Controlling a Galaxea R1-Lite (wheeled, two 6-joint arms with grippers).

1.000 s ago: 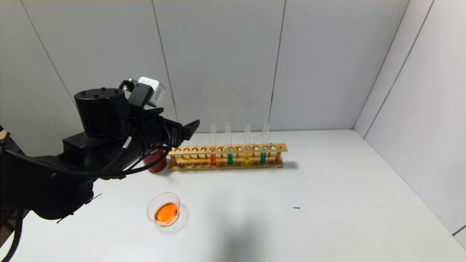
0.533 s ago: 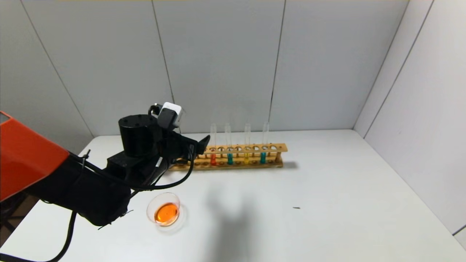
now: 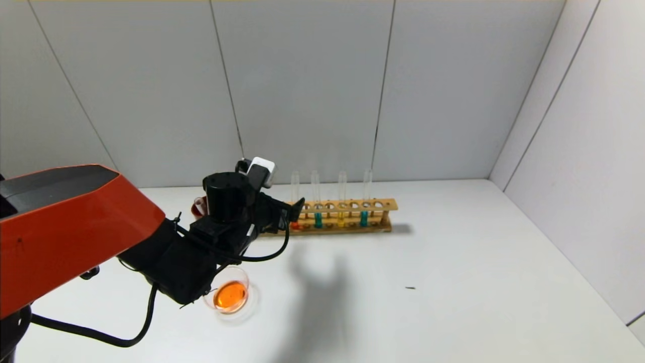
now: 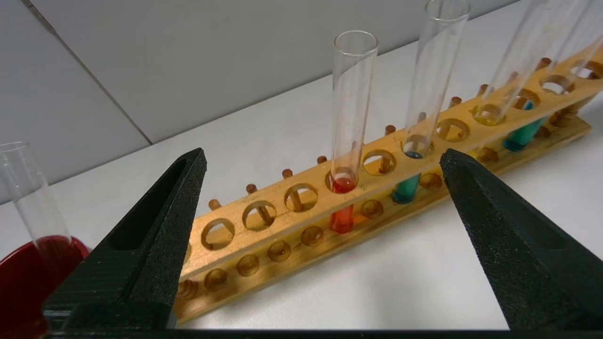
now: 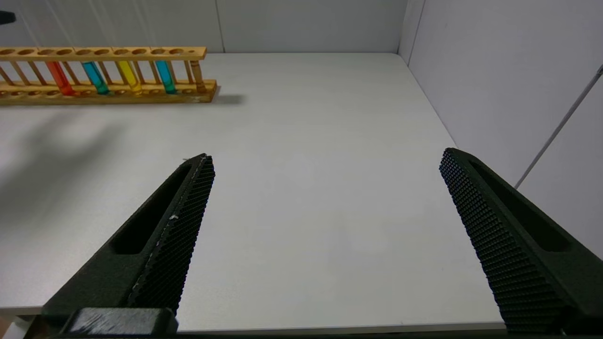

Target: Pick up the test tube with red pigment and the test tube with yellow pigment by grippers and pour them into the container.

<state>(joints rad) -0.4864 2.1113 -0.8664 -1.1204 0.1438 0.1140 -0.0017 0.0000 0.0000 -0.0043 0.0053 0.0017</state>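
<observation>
Facing red tube (image 4: pixel 352 117), left gripper (image 4: pixel 325 160) jaws spread, apart.

Left arm extended forward from the robot's left side, orange upper link and black forearm in line, cabling looped beneath the wrist. Left gripper (image 3: pixel 297 207) held level, jaws spread wide, nothing between the fingers (image 4: pixel 155 226). Right gripper (image 5: pixel 325 160) seen only in the right wrist view, held above the surface, jaws likewise wide apart and empty.

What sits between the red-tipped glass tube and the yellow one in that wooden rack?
One teal-tipped glass tube, between the red-tipped tube and yellow-tipped tube, in the head view.
</observation>
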